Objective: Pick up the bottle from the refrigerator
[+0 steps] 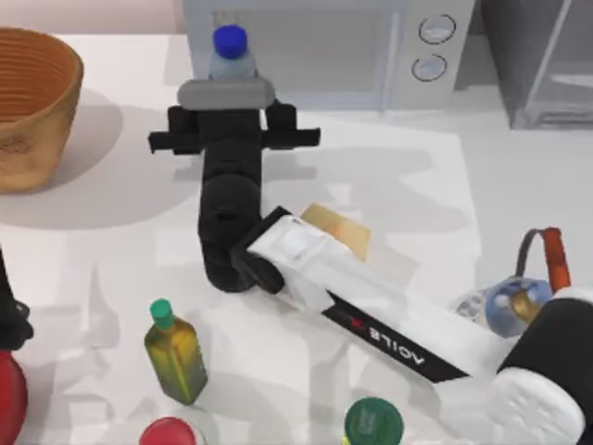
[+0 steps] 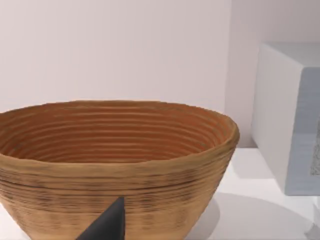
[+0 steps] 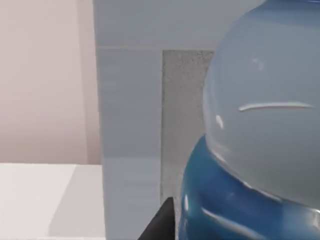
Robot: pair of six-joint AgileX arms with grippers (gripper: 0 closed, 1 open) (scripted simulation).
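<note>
The bottle (image 1: 230, 46) has a round bright blue cap and stands at the back of the table, just in front of the white microwave (image 1: 371, 42). My right gripper (image 1: 227, 79) reaches it from the near right and is shut on it. In the right wrist view the bottle (image 3: 255, 150) looms close, pale above and blue below, with one dark fingertip (image 3: 162, 222) against its side. The grey refrigerator (image 1: 547, 65) stands at the back right corner, well apart from the bottle. My left arm (image 1: 9, 320) is parked at the left edge.
A wicker basket (image 1: 28, 102) stands at the back left, facing the left wrist camera (image 2: 115, 160). Near the front are an olive-green bottle (image 1: 174, 357), a red cap (image 1: 170, 434) and a green lid (image 1: 373, 422). A tan box (image 1: 338, 227) lies under the right arm.
</note>
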